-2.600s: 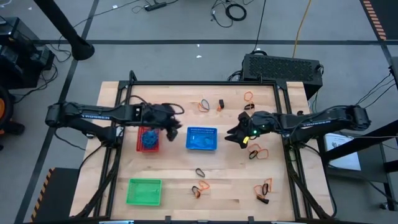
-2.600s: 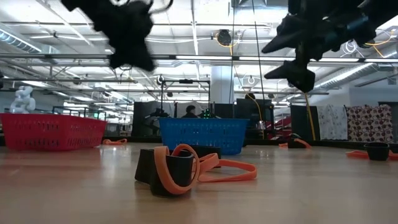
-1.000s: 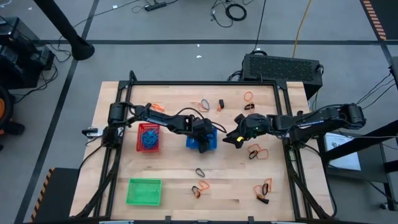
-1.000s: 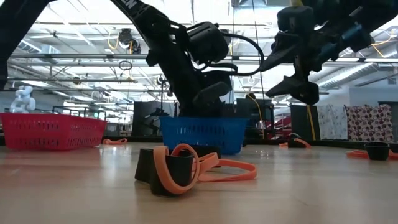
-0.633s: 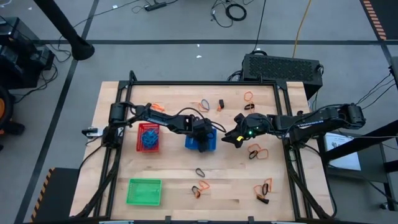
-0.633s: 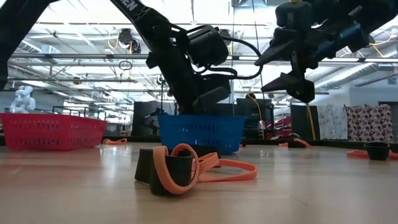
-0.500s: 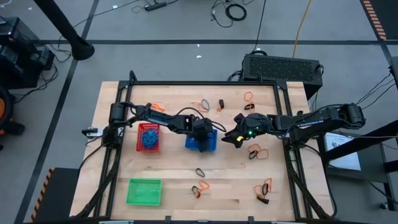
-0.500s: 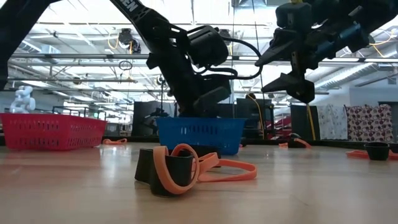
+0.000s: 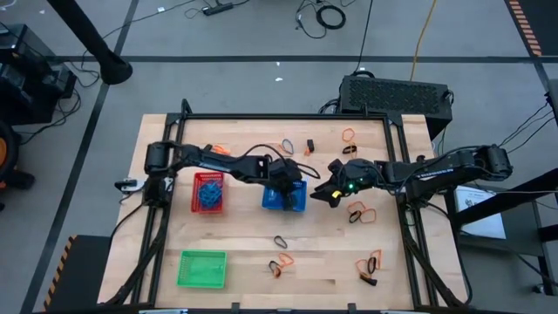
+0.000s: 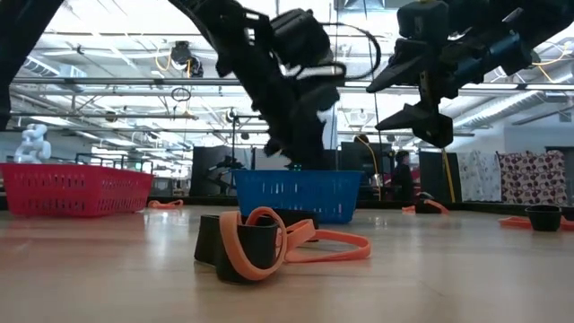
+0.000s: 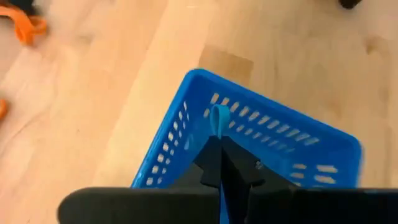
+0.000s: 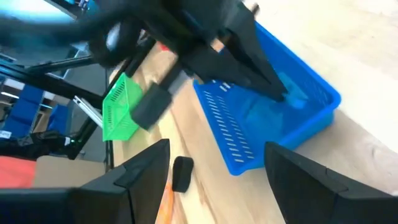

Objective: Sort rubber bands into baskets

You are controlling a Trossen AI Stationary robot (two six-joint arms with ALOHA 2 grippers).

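Left pincer [image 9: 286,183] blocks blue basket [image 9: 296,205]; green basket [image 9: 202,268] unobstructed.

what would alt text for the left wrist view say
The left gripper has its fingers shut on a blue rubber band, which sticks up just above the blue basket. The basket sits on the pale wooden table, with an orange rubber band off in one corner.

Left end effector [image 11: 221,163] pinches blue band [image 11: 219,121] over blue basket [image 11: 186,112].

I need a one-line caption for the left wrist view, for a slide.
Left gripper, shut on a blue band, above the blue basket.
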